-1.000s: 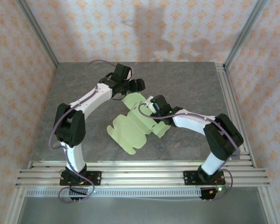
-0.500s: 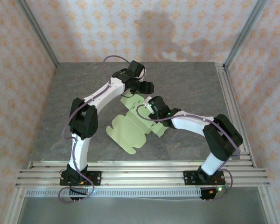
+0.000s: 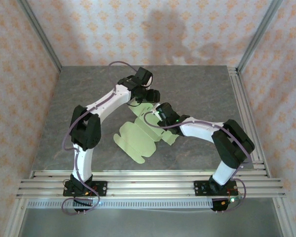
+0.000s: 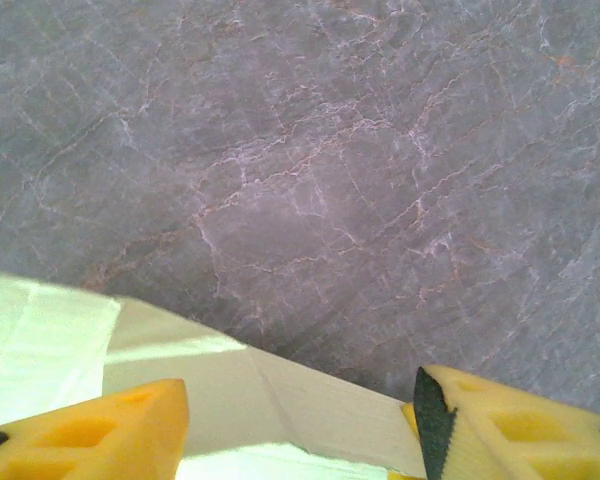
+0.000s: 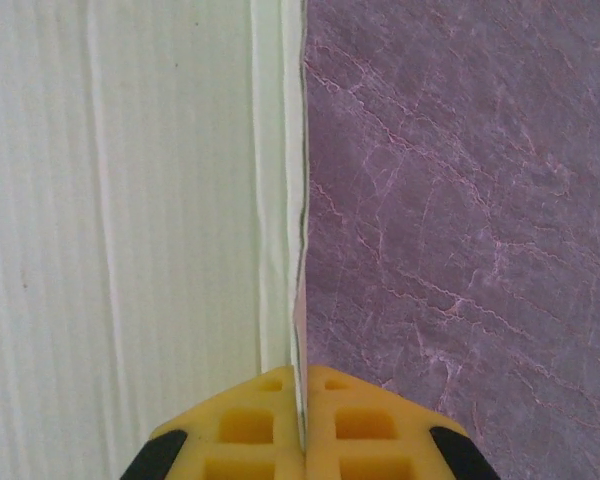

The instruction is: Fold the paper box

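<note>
The right fingers (image 5: 245, 425) pinched shut on the paper box (image 5: 130, 200) edge, holding it up off the table (image 5: 460, 200). The left fingers (image 4: 90, 430), apart but narrowing, had swung in over its far flap, likely readying that fold.

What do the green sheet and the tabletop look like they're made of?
The paper box: thin matte pale green card, judging by its creases and faint ribbing. The table: grey stone or stone-look laminate, given its pale veins; unclear which.
</note>
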Controlling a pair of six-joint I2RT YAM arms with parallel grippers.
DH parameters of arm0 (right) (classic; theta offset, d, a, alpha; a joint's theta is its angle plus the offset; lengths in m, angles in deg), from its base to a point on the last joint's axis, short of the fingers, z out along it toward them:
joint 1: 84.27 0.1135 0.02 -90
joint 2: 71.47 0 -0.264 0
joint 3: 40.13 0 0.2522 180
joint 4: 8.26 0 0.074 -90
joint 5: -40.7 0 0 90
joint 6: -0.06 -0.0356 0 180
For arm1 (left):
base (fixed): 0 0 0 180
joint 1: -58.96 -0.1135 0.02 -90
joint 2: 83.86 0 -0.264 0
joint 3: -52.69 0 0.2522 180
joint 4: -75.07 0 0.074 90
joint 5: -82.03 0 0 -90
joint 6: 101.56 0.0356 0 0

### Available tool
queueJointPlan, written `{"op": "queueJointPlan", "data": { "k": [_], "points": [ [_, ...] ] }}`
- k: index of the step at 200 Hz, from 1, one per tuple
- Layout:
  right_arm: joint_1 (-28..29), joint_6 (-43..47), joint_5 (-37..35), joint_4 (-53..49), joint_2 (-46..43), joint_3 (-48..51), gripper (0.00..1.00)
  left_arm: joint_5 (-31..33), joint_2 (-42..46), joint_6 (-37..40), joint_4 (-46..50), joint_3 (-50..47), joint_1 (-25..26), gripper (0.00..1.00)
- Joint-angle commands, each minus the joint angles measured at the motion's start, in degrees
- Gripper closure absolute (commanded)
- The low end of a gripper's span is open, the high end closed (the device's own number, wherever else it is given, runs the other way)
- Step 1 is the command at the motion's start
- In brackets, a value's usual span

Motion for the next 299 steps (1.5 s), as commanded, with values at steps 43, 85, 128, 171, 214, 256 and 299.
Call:
{"op": "queueJointPlan", "data": {
  "k": [43,85,128,171,214,256,299],
  "points": [
    [0.0,-0.9,-1.9,1.4,-0.4,-1.1,1.00,0.1,0.7,-2.1,1.3,-1.0,1.5,0.36],
    [0.0,-1.7,2.1,0.9,-1.7,-0.9,1.00,2.0,-0.4,-1.0,2.7,1.0,1.5,0.24],
    [-1.2,-3.6,7.6,-2.3,-2.1,-2.4,1.00,4.0,-3.0,1.9,6.6,5.8,1.5,0.24],
    [-3.5,-4.0,12.0,-3.3,-3.8,-2.8,1.00,3.1,-4.0,2.6,7.4,6.9,1.4,0.28],
    [-3.8,-3.2,10.9,-4.4,-2.6,-3.9,1.00,2.1,-3.9,3.3,8.7,6.7,1.5,0.32],
    [-3.9,-2.7,10.0,-3.9,-2.6,-4.2,1.00,2.3,-3.4,5.1,11.5,6.5,1.6,0.32],
    [-3.9,-2.1,11.4,-4.2,-2.3,-4.3,1.00,4.9,-2.7,7.9,10.6,7.8,1.4,0.30]
  ]
}}
